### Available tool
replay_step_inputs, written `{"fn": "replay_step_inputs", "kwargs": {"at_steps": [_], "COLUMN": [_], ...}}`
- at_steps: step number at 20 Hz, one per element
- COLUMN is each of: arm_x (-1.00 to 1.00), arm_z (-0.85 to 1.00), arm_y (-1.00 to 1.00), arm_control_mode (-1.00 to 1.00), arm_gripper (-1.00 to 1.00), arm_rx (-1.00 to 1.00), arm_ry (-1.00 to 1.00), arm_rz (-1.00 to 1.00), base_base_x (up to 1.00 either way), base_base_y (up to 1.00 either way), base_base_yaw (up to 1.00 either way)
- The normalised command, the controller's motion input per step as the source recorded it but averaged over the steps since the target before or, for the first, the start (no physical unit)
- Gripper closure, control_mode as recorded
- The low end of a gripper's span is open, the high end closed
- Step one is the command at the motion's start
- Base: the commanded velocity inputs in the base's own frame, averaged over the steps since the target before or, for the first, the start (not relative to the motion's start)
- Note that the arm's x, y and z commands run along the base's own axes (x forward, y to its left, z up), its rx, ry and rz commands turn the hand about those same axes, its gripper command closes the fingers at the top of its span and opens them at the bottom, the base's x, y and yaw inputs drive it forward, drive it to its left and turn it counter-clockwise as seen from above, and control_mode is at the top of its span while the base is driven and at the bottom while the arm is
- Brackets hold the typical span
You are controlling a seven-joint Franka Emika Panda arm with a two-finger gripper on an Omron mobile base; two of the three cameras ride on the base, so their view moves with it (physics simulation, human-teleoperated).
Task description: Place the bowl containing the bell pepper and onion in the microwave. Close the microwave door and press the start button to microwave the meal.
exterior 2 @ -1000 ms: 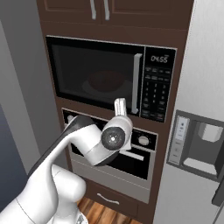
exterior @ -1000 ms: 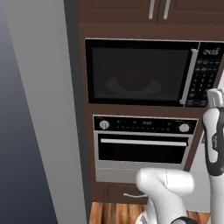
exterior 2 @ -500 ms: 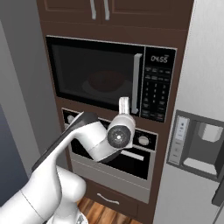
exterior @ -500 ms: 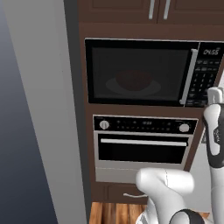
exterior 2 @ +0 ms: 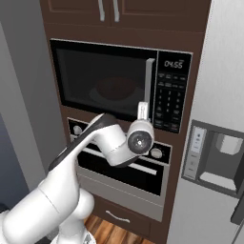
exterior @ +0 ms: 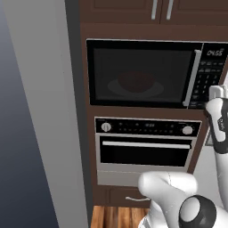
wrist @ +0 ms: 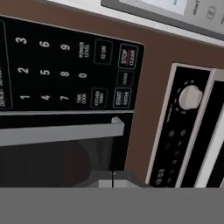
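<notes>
The microwave (exterior: 147,73) is built into the brown cabinet, and its door (exterior 2: 105,78) is closed, with the silver bar handle (exterior 2: 148,86) upright beside the button panel (exterior 2: 171,97). Through the dark window the red bowl (exterior: 136,81) shows dimly on the turntable. I cannot make out the bell pepper and onion in it. My gripper (exterior 2: 142,106) is shut on nothing and sits just in front of the lower panel, near the handle's bottom end. In the hand view the shut gripper (wrist: 113,177) sits below the handle (wrist: 61,131), with the start button (wrist: 121,97) ahead.
The black oven (exterior: 144,149) with round knobs (wrist: 190,97) sits directly under the microwave. A fridge dispenser (exterior 2: 214,157) stands to the right and a grey wall (exterior: 40,111) to the left. Cabinet doors (exterior 2: 107,9) are above.
The hand has risen slightly and moved closer to the microwave's button panel. The door stays closed and the bowl has not moved.
</notes>
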Motion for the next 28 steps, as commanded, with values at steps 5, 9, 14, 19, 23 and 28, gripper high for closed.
{"fn": "replay_step_inputs", "kwargs": {"at_steps": [5,9,14,19,23,28], "arm_x": [0.38,0.37,0.35,0.36,0.36,0.41], "arm_z": [-0.21,-0.2,-0.24,-0.24,-0.2,-0.25], "arm_y": [-0.09,-0.14,-0.15,-0.14,-0.13,-0.12], "arm_control_mode": [-1.0,-1.0,-1.0,-1.0,-1.0,-1.0], "arm_gripper": [1.0,1.0,1.0,1.0,1.0,1.0], "arm_rx": [0.03,0.03,0.02,0.01,0.02,0.0], "arm_ry": [0.0,0.0,0.0,0.0,0.0,0.0], "arm_rz": [0.0,0.0,0.0,0.0,0.0,0.0], "base_base_x": [0.0,0.0,0.0,0.0,0.0,0.0], "base_base_y": [0.0,0.0,0.0,0.0,0.0,0.0], "base_base_yaw": [0.0,0.0,0.0,0.0,0.0,0.0]}}
